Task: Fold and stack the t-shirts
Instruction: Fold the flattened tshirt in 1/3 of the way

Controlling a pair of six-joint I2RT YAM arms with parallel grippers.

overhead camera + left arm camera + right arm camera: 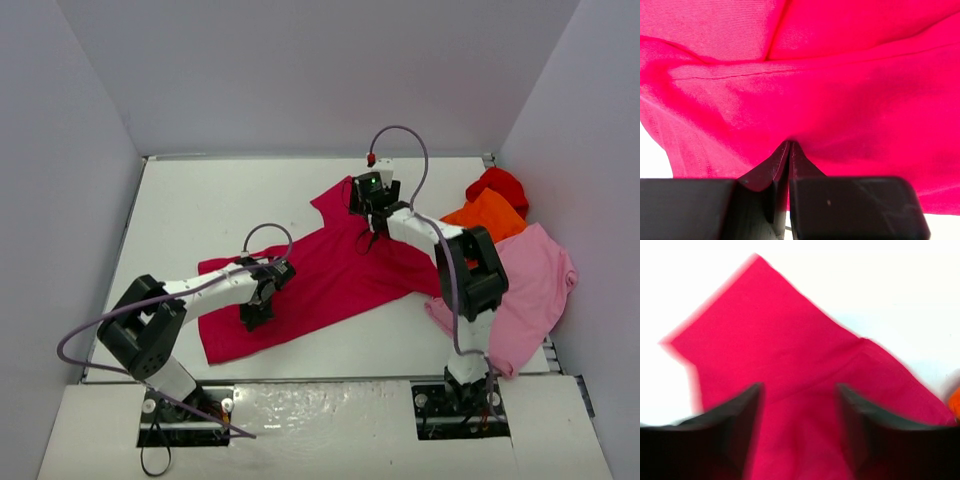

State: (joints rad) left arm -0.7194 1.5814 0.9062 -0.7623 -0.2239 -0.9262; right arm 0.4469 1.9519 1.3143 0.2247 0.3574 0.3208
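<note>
Closest to you, at the bottom centre of the left wrist view, your left gripper (790,152) is clenched empty at the surface of the crimson-magenta shirt (330,280), which lies spread mid-frame on the table (200,200) in the overhead view. Further right, your right gripper (799,390) hangs released over the shirt's sleeve, grasping nothing. At the right edge wait the orange shirt (490,215), red shirt (500,185) and light pink shirt (530,290). You seem to be setting up the first fold; next, the right gripper should drop and close on cloth.
</note>
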